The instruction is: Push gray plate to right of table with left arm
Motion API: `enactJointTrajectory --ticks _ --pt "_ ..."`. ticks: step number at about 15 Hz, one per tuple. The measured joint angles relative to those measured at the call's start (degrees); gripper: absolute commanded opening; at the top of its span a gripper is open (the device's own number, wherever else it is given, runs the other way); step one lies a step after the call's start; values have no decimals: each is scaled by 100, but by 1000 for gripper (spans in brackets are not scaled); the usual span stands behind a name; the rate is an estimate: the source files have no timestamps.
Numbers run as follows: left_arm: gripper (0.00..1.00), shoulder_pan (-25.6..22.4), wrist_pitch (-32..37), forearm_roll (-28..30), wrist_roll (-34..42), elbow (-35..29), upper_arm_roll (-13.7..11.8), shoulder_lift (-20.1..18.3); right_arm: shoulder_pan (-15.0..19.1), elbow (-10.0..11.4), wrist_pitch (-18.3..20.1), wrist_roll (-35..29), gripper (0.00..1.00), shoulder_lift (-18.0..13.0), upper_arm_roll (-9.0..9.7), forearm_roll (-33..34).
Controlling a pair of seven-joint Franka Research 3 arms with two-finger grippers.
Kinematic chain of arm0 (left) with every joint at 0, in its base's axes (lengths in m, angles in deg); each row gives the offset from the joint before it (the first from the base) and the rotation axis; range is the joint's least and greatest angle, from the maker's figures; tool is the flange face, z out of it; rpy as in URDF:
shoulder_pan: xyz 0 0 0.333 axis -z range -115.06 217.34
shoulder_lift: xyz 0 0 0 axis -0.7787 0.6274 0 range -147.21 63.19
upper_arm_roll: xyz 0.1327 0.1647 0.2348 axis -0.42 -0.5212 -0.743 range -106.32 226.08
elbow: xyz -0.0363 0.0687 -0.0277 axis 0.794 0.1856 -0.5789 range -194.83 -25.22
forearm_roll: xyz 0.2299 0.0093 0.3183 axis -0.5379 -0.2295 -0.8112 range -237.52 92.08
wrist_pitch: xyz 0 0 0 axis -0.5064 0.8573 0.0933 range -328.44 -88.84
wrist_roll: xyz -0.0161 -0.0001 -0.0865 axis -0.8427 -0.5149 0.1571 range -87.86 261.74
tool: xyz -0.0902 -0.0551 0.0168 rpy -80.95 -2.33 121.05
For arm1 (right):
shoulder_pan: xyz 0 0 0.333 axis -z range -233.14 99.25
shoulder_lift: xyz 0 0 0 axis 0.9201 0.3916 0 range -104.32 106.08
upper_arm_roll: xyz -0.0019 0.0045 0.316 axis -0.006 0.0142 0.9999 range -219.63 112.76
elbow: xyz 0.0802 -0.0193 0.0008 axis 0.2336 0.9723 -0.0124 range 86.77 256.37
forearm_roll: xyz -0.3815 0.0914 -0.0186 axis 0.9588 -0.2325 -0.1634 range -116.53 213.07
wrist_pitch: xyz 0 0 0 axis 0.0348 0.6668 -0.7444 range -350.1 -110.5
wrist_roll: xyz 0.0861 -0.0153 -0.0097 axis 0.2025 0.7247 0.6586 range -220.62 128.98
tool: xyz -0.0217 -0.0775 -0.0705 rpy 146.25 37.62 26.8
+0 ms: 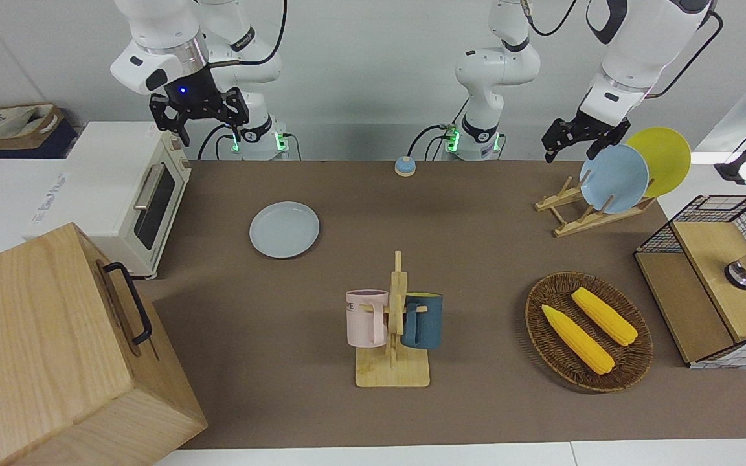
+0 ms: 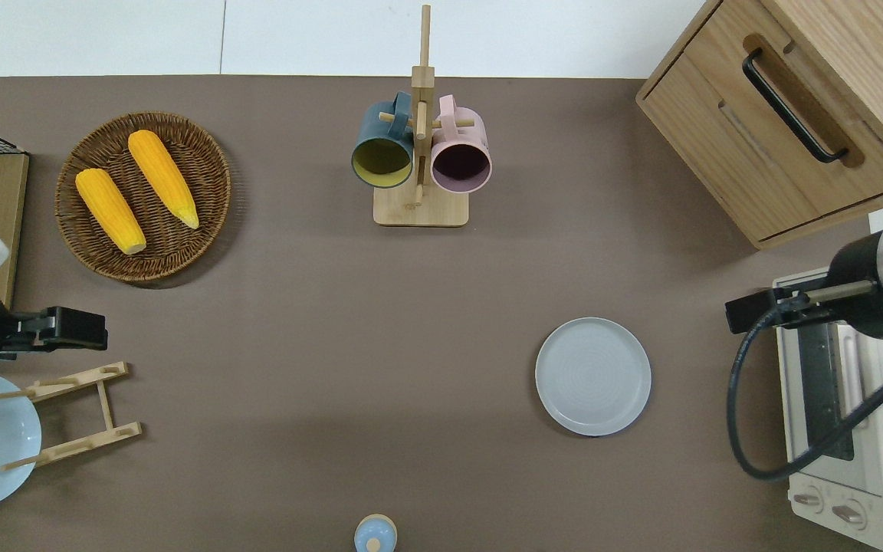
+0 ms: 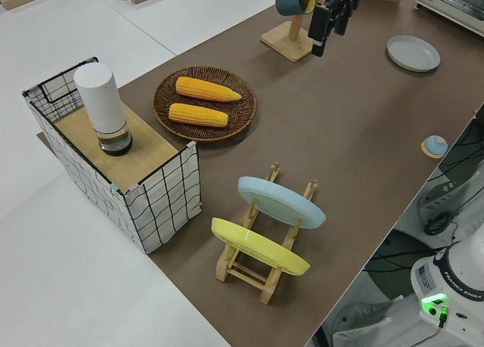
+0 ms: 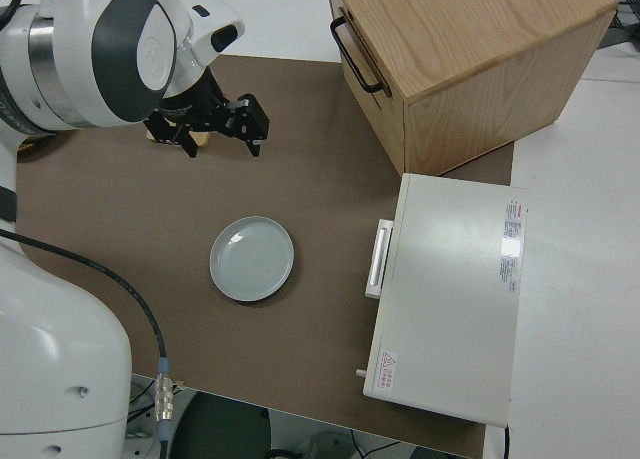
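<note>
Basket: two corn cobs | rack: two mugs | left hand: fingers apart

gray plate flat on table – near toaster oven.

Plain white wall, white floor

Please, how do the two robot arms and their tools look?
Both are white jointed arms with dark gray round joint caps and black cables. The right arm has a shiny silver wrist band and a blue light above its black tool. The left arm ends in a smaller black tool.
</note>
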Motion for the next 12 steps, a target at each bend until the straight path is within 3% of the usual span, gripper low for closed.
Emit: enactJointTrajectory --ticks 5,12 --pt "1000 14 -679 0 402 -792 56 -351 0 0 0 0 983 0 0 0" --pt "1000 9 -779 0 687 -890 36 -382 0 0 0 0 983 0 0 0"
